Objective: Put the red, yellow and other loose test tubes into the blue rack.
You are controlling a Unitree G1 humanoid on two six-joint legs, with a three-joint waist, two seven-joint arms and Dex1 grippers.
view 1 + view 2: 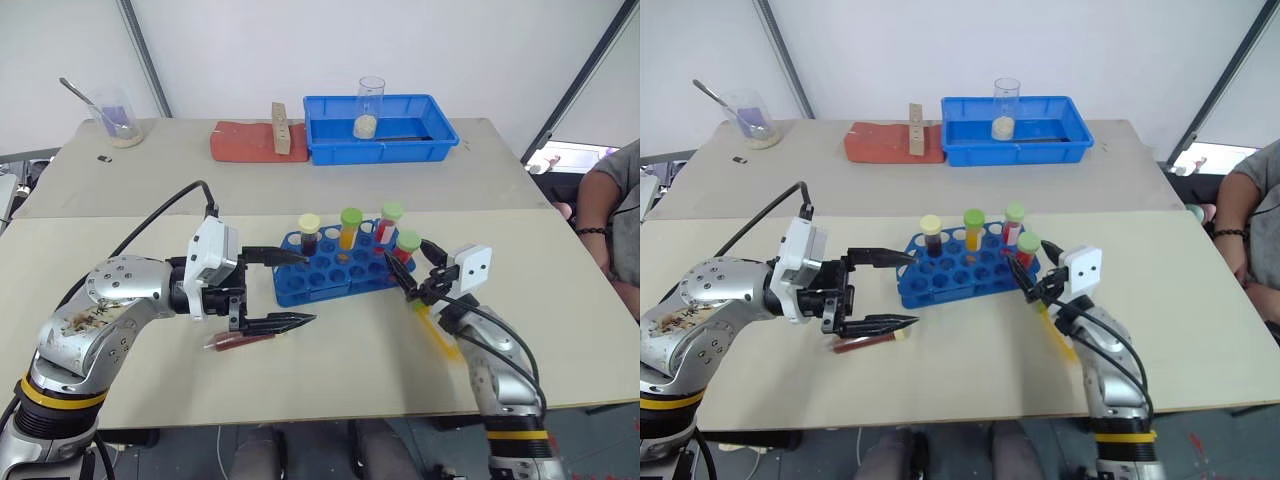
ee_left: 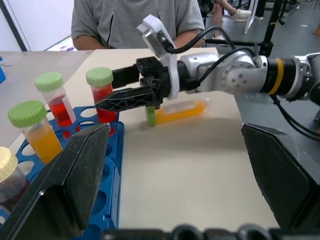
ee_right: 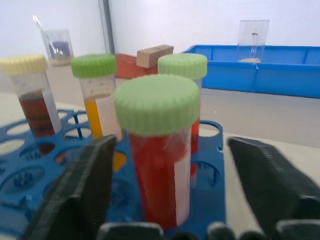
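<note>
A pale beige table [image 1: 330,380] is carrying everything. The blue rack [image 1: 335,275] is sitting near its middle, with a dark red-brown tube [image 1: 240,341] lying to its left and a yellow-orange tube [image 1: 440,335] lying to its right. At the far side a blue tray [image 1: 378,150], a red pad [image 1: 240,143] and a beaker with a spoon [image 1: 118,120] are resting.

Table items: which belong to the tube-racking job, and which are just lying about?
Job:
- blue rack, four capped tubes standing in it
- dark red-brown tube, lying loose
- yellow tube, lying loose

Lying about:
- blue tray
- glass cup
- beaker
- red pad
- wooden block
</note>
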